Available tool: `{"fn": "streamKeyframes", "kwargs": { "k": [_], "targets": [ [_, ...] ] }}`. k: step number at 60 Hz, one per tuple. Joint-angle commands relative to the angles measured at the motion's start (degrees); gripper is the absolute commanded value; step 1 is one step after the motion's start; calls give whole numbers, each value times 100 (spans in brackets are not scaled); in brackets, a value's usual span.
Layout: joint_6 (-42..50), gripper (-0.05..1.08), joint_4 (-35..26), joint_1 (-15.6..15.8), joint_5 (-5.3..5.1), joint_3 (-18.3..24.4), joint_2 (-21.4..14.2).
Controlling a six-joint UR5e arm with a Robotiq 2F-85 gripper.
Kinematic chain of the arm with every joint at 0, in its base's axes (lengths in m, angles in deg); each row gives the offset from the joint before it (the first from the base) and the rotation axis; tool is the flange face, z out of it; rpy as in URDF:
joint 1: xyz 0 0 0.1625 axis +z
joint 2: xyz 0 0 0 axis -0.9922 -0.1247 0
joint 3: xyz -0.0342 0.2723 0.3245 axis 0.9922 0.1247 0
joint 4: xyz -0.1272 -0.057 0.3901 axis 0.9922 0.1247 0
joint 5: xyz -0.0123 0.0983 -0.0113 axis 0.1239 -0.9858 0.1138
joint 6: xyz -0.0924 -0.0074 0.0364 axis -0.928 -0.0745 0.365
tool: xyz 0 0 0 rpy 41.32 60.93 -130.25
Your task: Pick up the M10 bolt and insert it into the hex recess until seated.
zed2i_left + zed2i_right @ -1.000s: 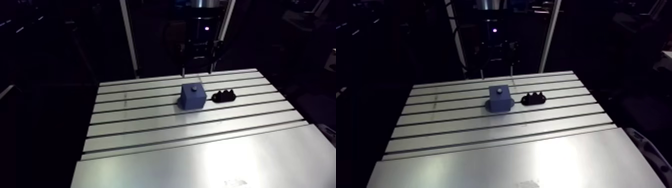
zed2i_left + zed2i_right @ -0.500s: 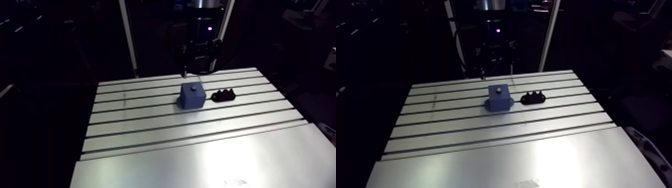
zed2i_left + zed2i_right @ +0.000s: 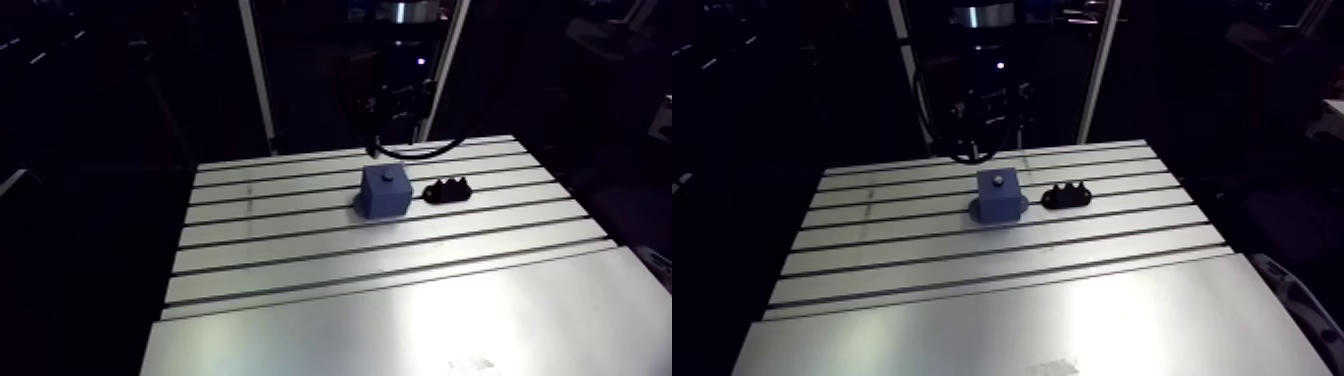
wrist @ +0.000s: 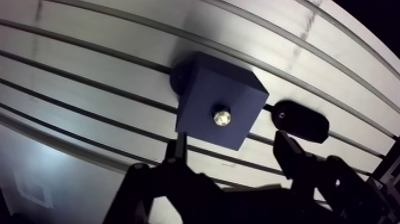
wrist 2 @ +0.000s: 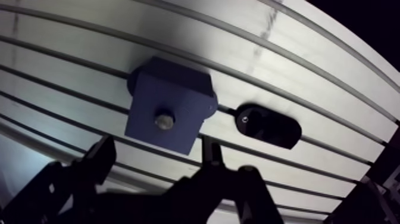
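A blue block (image 4: 205,89) stands on the slotted table (image 3: 400,300). The bolt (image 4: 221,117) sits upright in the recess in the block's top face, its bright end showing; in the arm view it is a small dot (image 3: 386,176). My gripper (image 4: 231,149) hangs above the block, open, with nothing between its fingers (image 4: 176,154). In the wrist view the bolt lies just ahead of the gap between the fingers. In the arm view the gripper (image 3: 398,125) is dark, over the table's far edge behind the block (image 3: 386,190).
A black holder with several bumps (image 3: 449,189) lies on the table just to the right of the block, a little apart from it; the wrist view shows it as a dark oval (image 4: 299,121). Slots run across the table's far half; its near half is a plain plate.
The wrist and gripper have shifted a little above the table's far edge. The block, the bolt and the black holder have stayed where they were.
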Motion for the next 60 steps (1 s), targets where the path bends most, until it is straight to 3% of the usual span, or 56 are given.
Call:
{"fn": "streamKeyframes", "kwargs": {
  "k": [1, 15, 40, 60],
  "targets": [
    [-12, 31, 85, -4, 17, -82, -24],
    [167, 37, 361, -30, -7, -272, -49],
    [391, 45, 375, -109, -60, -312, -17],
    [539, 49, 308, -118, -44, -321, 28]
  ]
}}
